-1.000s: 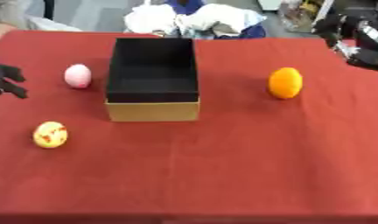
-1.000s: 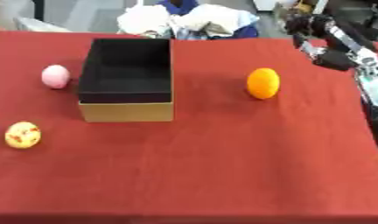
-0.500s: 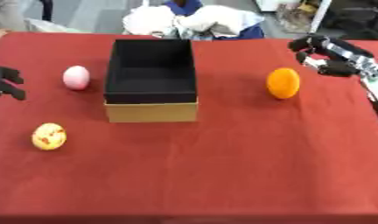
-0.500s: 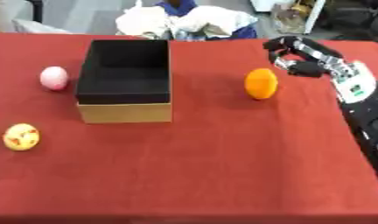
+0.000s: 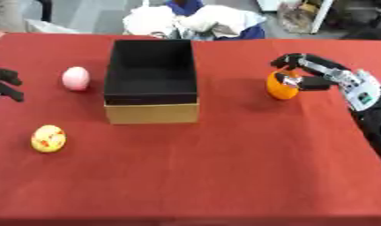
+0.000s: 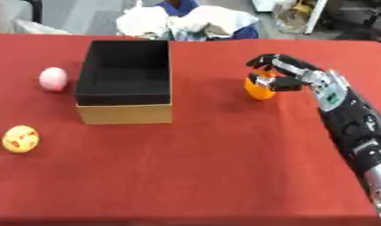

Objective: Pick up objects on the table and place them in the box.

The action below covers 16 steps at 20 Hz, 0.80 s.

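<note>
Left eye view: red table [image 5: 224, 176], open box [image 5: 151, 81] a little toward 11 o'clock of centre, black inside, tan front wall, nothing visible in it. Three loose pieces lie round it. Orange ball [image 5: 282, 86] at 3 o'clock of the box, apart from it. Pink egg-shaped piece [image 5: 76, 78] at 9 o'clock of the box, near its left wall but not touching. Yellow piece with red flecks [image 5: 48, 138] at 8 o'clock, further out toward the near edge.

Right hand [image 5: 305, 70] comes in from the right side and sits over the orange ball. Fingers arch over the top and far side, thumb lies against the near right side; still open, not yet closing. Ball looks to rest on the cloth, not lifted. Full contact of every finger cannot be told. The over-the-top approach likely suits a round thing that would roll if nudged sideways.

Left hand [image 5: 5, 84] shows at the left edge, 9 o'clock, only dark curled fingers visible, holding nothing, idle.

Judgement: task at its start, grasp step on the first object. Next calls for lowering the open hand around the ball and closing on it.
</note>
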### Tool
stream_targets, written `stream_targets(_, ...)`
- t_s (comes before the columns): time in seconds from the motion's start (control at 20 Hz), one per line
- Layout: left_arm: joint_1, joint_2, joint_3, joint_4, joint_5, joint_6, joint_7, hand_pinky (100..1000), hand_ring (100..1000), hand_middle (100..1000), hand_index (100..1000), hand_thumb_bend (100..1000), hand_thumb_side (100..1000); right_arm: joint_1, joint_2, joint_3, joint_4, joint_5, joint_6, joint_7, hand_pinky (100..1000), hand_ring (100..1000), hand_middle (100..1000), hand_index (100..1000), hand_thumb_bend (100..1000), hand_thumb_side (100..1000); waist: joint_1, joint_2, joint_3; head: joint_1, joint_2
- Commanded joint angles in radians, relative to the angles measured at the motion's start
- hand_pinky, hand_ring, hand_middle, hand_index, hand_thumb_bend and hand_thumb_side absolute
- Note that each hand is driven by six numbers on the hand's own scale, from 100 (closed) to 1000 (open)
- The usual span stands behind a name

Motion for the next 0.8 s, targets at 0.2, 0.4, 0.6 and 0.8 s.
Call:
stream_targets(0.2,-0.011,0.019,0.002,-0.014,0.003,0.000,-0.003,663,498,572,699,139,768,-0.020,-0.014,-0.015,-0.004,0.171,-0.085,-0.016,808,868,868,903,300,719,0.002,-0.017,0.000,-0.002,0.005)
stream_targets(0.4,-0.010,0.020,0.002,-0.014,0.003,0.000,-0.003,663,499,572,698,139,768,-0.017,-0.013,-0.025,0.004,0.268,-0.065,-0.105,782,834,833,881,338,602,0.002,-0.018,0.000,-0.002,0.005)
stream_targets(0.6,-0.009,0.020,0.001,-0.013,0.003,0.000,-0.003,663,499,573,698,139,769,-0.017,-0.011,-0.033,0.006,0.349,-0.049,-0.208,744,786,786,851,379,367,0.002,-0.019,-0.001,-0.003,0.005)
stream_targets(0.8,-0.009,0.020,0.001,-0.014,0.004,0.000,-0.002,663,499,573,698,138,766,-0.019,-0.011,-0.041,-0.009,0.431,-0.044,-0.325,728,771,787,851,426,180,0.002,-0.020,-0.001,-0.003,0.005)
